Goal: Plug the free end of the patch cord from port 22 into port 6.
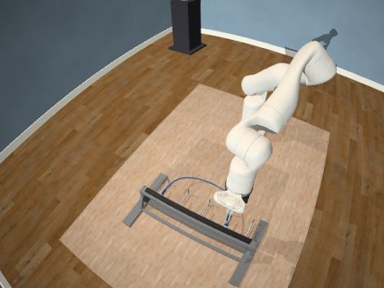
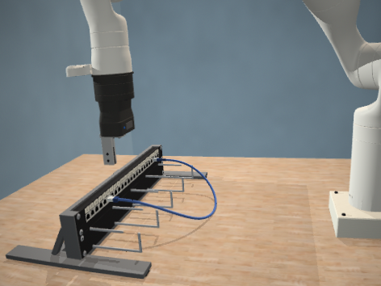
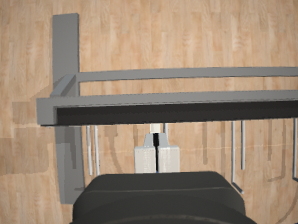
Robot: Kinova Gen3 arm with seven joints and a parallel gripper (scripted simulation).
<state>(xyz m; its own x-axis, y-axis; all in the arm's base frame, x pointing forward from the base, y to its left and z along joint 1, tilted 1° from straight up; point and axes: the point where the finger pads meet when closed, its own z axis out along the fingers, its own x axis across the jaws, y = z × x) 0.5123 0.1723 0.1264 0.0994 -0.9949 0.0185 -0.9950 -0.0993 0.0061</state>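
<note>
Exterior view shows the gripper (image 2: 109, 157) hanging above and in front of the top edge of the panel (image 2: 121, 187), its two fingers pressed flat together with nothing between them. The patch cord (image 2: 203, 193) runs in a blue loop from a port near the far end of the panel out over the table (image 2: 250, 226) and back to a plug (image 2: 111, 199) seated in a port on the near half. That near plug looks pushed home, which would fit port 6, though the white number plates are too small to read, so I judge this rather than see it (whether the latch has caught cannot be told from here). The loop sags clear of the grey cable-management bars (image 2: 161, 190) and appears to rest lightly near the table, held up by its two plugged ends.

In the wrist view the closed fingers sit just short of the dark top of the panel, with a small white piece visible beyond their tips, probably the plug's body under the panel edge. The arm seems lifted off so that the rack (image 2: 77, 258), which stands loose on its feet, is not nudged. Release seems done; what is left is the cord lying still
</note>
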